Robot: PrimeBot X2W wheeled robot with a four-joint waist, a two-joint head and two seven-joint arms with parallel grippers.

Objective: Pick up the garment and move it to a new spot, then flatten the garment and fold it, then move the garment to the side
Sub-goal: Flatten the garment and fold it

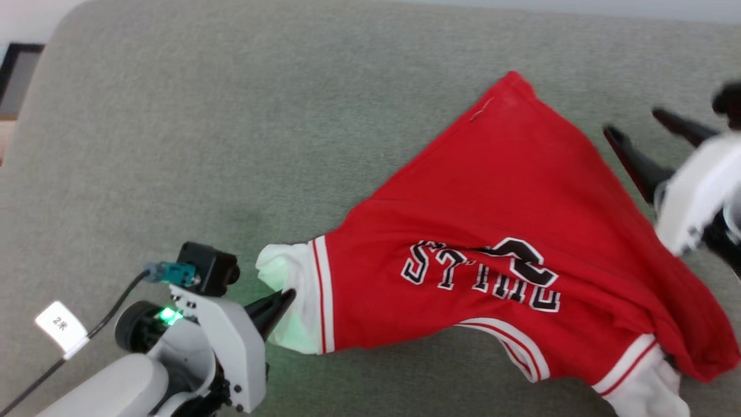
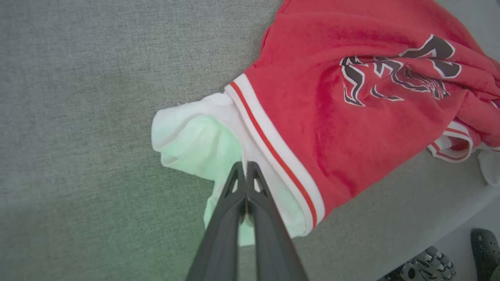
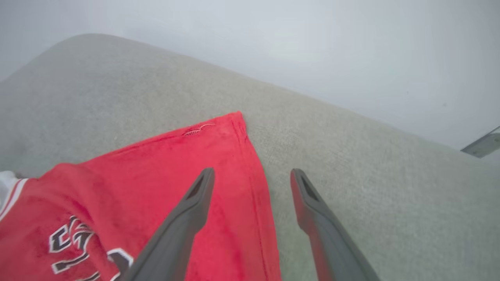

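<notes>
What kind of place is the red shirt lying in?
Probably a home-like living room. The red shirt lies on a big table top covered in grey fabric, with a pale wall behind and a dark holey shoe nearby.

Head cam looks down from up high at the grey table top, w/ the garment [image 1: 492, 202] a bit far off in the mid & right of the frame. Left wrist cam sits close & looks down along the left gripper [image 2: 246, 166] at the garment's white end, which the head pic has at lower mid. Right wrist cam sits low & close, looks along the right gripper [image 3: 252, 171] past the garment's red corner to the table's far edge; head pic has that corner near the top.
</notes>
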